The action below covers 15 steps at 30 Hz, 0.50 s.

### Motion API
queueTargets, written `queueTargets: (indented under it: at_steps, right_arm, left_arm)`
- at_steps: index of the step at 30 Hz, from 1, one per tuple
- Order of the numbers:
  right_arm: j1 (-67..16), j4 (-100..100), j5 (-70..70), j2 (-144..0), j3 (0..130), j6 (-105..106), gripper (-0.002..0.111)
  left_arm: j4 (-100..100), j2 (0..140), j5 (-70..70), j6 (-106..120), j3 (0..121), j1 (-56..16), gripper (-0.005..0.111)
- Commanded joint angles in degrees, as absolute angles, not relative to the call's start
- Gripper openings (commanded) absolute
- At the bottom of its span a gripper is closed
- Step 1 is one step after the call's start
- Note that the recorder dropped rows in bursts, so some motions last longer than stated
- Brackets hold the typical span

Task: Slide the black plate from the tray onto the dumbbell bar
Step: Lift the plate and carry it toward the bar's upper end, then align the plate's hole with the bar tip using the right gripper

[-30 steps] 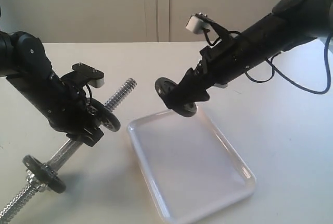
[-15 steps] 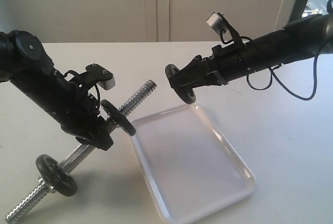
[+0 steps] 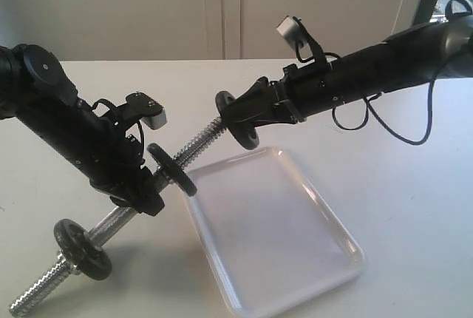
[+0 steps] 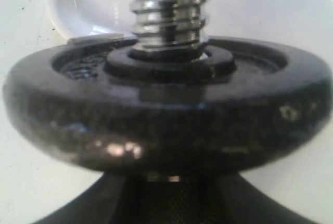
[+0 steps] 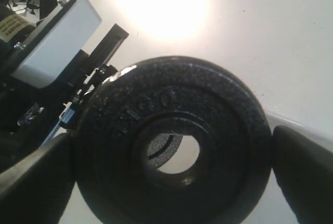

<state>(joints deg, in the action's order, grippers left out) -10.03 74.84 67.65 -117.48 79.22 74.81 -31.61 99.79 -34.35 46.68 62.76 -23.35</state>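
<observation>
My left gripper is shut on the dumbbell bar and holds it slanted, its threaded end pointing up and to the right. The bar carries two dark discs, one just above my grip and one near the low end. In the left wrist view the upper disc hides my jaws, and the bar's thread rises from it. My right gripper is shut on the black plate, edge to edge, with its face at the bar's upper tip. The plate shows its centre hole, with fingers on both sides. I cannot tell whether the tip is in the hole.
The white tray lies flat on the white table below and right of the bar's tip, with nothing in it. A cable loops under the right arm. Pale cabinet doors stand behind the table.
My right gripper has carried the black plate left to the bar's upper tip. My left arm moved the bar a little to the right, then held still.
</observation>
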Motion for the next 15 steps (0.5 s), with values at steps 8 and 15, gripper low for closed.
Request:
queueTargets:
  at_steps: [8,15]
  right_arm:
    - [-10.3,83.4,70.0,-121.0,79.9,74.2,0.000]
    - [-10.3,86.7,70.0,-121.6,80.0,74.3,0.000]
  left_arm:
    - [-37.9,97.6,-36.7,47.7,63.7,-23.6,0.000]
    - [-38.7,97.6,-36.8,48.4,63.7,-23.6,0.000]
